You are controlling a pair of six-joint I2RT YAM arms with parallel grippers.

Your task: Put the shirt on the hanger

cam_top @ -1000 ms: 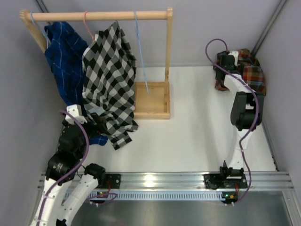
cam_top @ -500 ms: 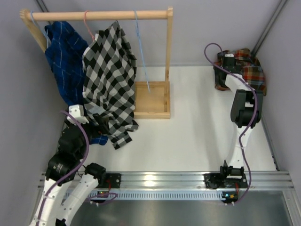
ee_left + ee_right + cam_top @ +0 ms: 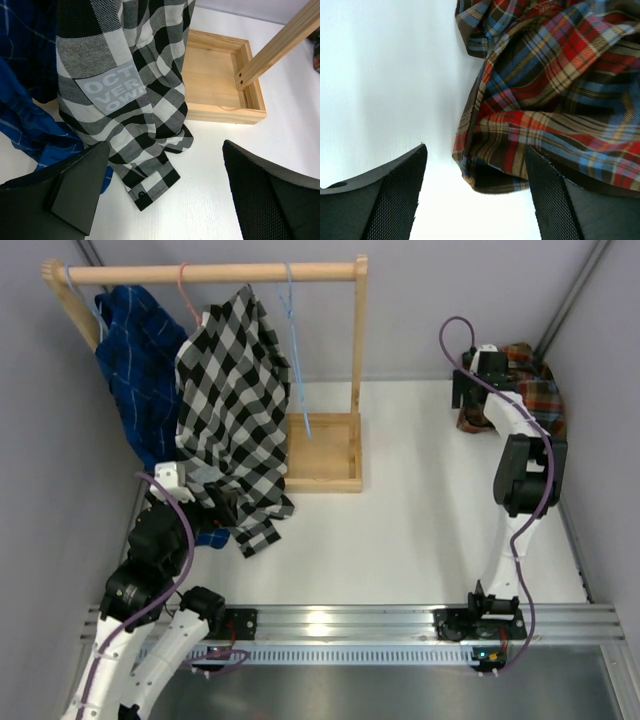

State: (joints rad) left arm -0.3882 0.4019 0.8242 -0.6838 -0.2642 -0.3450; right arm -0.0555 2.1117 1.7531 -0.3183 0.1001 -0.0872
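Where the shirt sits: the shirt (image 3: pixel 538 390) lies crumpled in a heap at the far right corner of the surface (image 3: pixel 420 510), close to the right wall and well apart from the rack.
Hanger: the hanger (image 3: pixel 297 360) dangles bare from the wooden rail (image 3: pixel 215 273) toward its right end, just right of the black-and-white checked shirt (image 3: pixel 230 400).
Right tool: the right tool (image 3: pixel 475 150) is spread wide and holds nothing. It hovers at the left edge of the heap, and a folded corner of plaid lies between its fingers, closer to one than the other.
Left tool: the left tool (image 3: pixel 164 147) is likewise agape and empty, raised at the left by the hem of the checked shirt.
Step in hand: from where I stand, this looks like the first pick of the shirt; nothing is lifted yet.
Doing it well: I would centre the folded corner between the fingers, press down until the cloth is well inside, then close firmly. A pinch on the collar or a shoulder would serve better than a loose hem, though I cannot tell which part this corner is.
Watch for: a thin bite may slip as the heap lifts, and several layers caught together would leave the shirt bunched for threading.
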